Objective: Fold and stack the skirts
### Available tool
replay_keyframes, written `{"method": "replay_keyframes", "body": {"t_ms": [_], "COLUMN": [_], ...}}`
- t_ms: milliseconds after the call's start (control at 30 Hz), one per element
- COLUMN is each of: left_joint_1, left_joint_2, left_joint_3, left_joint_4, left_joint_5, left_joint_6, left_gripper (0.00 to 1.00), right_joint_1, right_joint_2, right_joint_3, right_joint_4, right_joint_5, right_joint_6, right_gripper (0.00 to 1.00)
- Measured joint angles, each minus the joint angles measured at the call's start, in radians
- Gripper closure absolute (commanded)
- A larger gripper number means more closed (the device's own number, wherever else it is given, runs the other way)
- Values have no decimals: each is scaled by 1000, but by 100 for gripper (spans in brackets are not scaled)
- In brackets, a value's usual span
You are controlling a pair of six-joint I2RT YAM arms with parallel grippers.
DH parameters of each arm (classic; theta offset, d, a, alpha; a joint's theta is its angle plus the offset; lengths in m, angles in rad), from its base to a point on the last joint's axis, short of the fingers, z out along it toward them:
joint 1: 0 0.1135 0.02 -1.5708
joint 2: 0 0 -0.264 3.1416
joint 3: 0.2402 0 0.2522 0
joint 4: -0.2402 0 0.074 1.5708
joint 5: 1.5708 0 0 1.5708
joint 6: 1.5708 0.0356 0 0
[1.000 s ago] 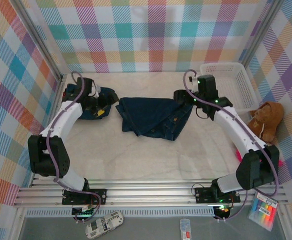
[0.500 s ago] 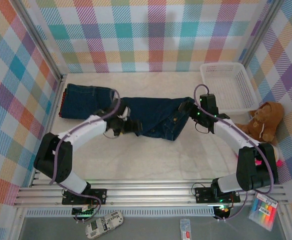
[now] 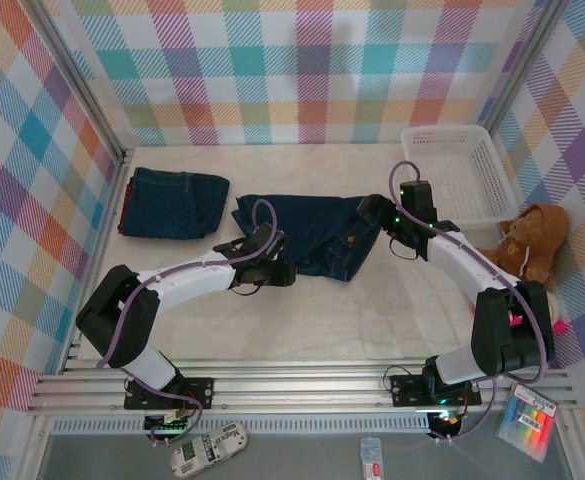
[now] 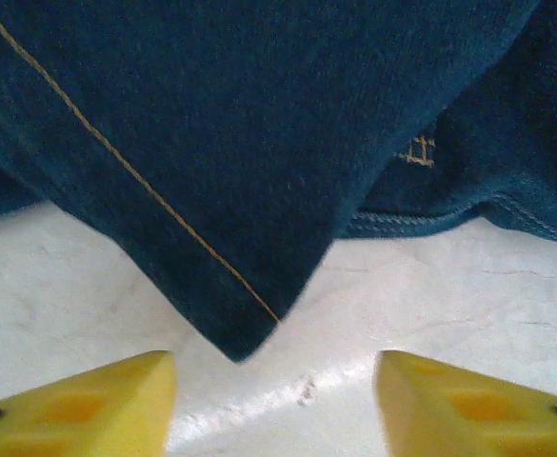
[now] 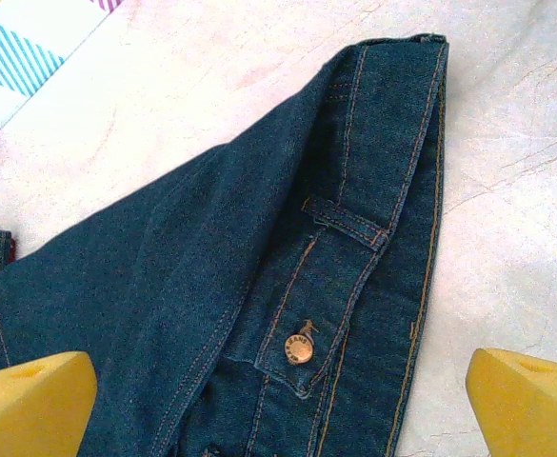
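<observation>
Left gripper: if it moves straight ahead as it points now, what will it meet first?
Most likely the pointed corner of the dark denim skirt, lying on the table just ahead of the left gripper.

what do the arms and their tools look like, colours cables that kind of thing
The left arm and right arm have white link shells with black joints and black bases. A greyish-purple cable loops along each arm. A small green light glows near the right arm's wrist. The left tool and right tool each end in two blocky, wedge-shaped yellow fingers.
</observation>
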Motion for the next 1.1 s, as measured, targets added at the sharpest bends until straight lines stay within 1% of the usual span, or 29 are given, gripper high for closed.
{"method": "replay_keyframes", "body": {"t_ms": [100,167,200,333,400,467,533,567,733,767,867,967,1067,1100], "left_joint_1": [-2,-4,-5,-5,-5,-5,-6,-5,-6,-6,-5,11,56,87], "left_joint_2": [11,19,23,32,39,50,61,66,78,77,49,-31,-138,-177], "left_joint_3": [0,0,0,-6,-7,-7,-7,-7,-7,-7,-17,-38,-58,-63], "left_joint_4": [27,35,39,64,73,83,86,86,89,90,87,79,79,79], "left_joint_5": [-32,-36,-35,-32,-32,-32,-27,-26,-25,-26,-31,-32,-9,2], "left_joint_6": [0,0,0,-5,-7,-8,-8,-10,-23,-31,-39,-59,-87,-95], "left_gripper": [47,47,50,51,55,57,60,63,97,100,100,100,100,100], "right_joint_1": [0,0,0,0,0,0,0,0,0,0,-3,-16,-46,-56], "right_joint_2": [0,0,0,0,0,0,0,0,0,0,7,43,113,141], "right_joint_3": [0,0,0,0,0,0,0,0,8,11,29,74,135,159], "right_joint_4": [0,0,0,0,0,0,0,0,-9,-11,-26,-54,-84,-98], "right_joint_5": [3,4,6,7,7,7,7,7,8,11,22,26,20,10], "right_joint_6": [0,0,0,0,0,0,0,-1,-9,-15,-47,-100,-183,-228], "right_gripper": [1,1,1,1,1,1,1,1,1,1,0,7,21,28]}}
